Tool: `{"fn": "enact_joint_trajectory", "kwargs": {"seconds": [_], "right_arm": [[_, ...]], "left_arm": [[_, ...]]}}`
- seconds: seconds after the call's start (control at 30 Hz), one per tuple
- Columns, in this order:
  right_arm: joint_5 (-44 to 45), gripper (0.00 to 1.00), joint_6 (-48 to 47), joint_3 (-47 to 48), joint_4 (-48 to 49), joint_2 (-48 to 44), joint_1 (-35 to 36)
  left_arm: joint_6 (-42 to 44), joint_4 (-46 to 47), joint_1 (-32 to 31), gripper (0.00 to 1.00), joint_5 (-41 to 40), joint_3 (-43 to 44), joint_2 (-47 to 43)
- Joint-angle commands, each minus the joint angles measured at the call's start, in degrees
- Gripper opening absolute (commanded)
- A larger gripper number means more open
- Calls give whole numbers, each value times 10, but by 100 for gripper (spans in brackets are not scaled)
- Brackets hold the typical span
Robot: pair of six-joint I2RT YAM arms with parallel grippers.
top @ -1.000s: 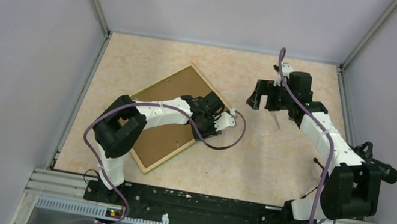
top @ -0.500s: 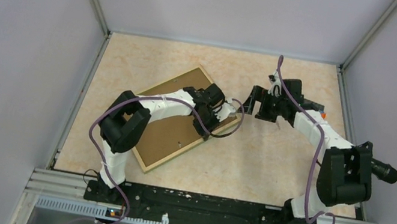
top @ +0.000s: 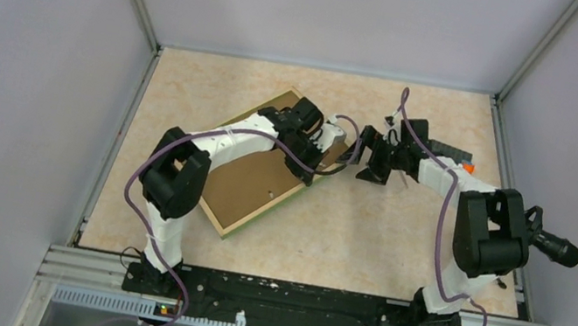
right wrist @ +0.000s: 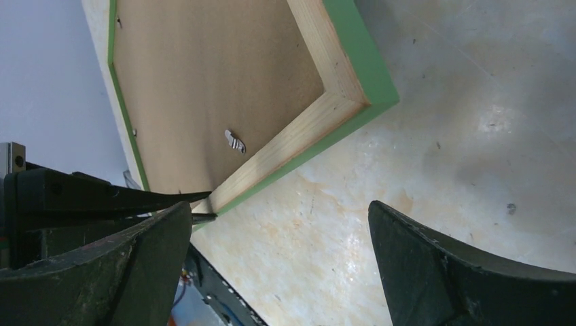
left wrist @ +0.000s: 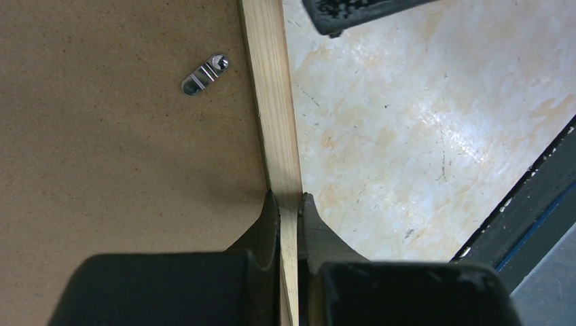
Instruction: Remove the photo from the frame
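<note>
Moved: frame [top: 254, 188] shifted slightly, tilted; my left gripper [left wrist: 289, 204] now pinched tight on its wooden rim. My right gripper [right wrist: 278, 210] arrived beside corner, spread wide, empty. Backing [left wrist: 122, 170] still fitted, photo hidden.

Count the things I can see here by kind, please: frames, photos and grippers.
frame: 1
photo: 0 in view; the frame shows only its brown back
grippers: 2, the left gripper and the right gripper
Total: 3
</note>
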Motion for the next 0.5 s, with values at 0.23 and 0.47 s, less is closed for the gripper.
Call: {"fn": "enact_joint_trajectory", "kwargs": {"seconds": [0.23, 0.47], "right_arm": [[-69, 94, 176, 22, 150, 71, 3], [-86, 76, 272, 15, 235, 103, 3]], "left_arm": [[61, 40, 10, 0, 70, 10, -73], [101, 42, 10, 0, 62, 4, -90]]}}
